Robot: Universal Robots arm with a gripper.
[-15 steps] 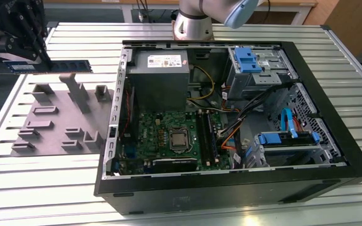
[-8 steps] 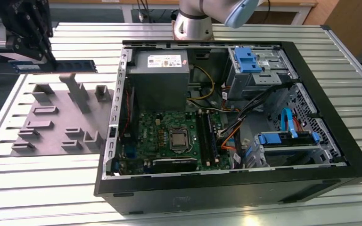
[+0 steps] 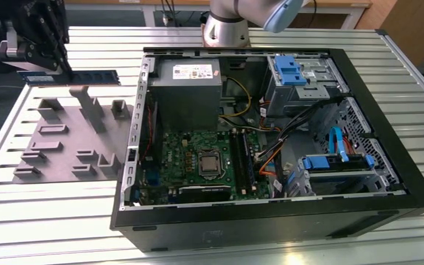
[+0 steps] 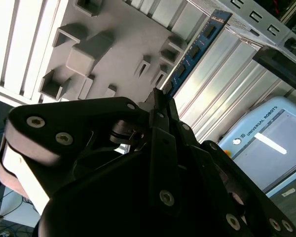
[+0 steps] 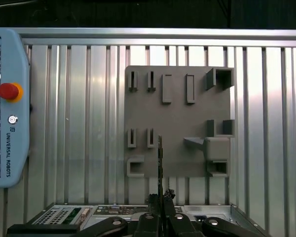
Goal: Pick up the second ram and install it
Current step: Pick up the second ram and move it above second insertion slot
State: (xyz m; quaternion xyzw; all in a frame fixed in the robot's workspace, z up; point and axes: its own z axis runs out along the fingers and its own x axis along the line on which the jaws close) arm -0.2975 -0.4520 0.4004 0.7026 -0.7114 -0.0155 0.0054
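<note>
As seen above the grey fixture [image 3: 72,138], the second ram [image 3: 75,77] is clamped between the jaws of the gripper [image 3: 39,69]. The computer case [image 3: 271,221] is set well apart from that gripper.

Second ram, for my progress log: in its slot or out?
Out. The gripper holds the ram above the grey fixture, outside the case.

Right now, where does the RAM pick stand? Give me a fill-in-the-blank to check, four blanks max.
1. The gripper is ____ on the second ram.
2. The ram's circuit board is ____ in colour.
3. In the exterior view, the grey fixture lies to the ____ of the computer case.
4. The case's side is ____, showing the green motherboard.

Missing words: shut; blue; left; open.
</note>
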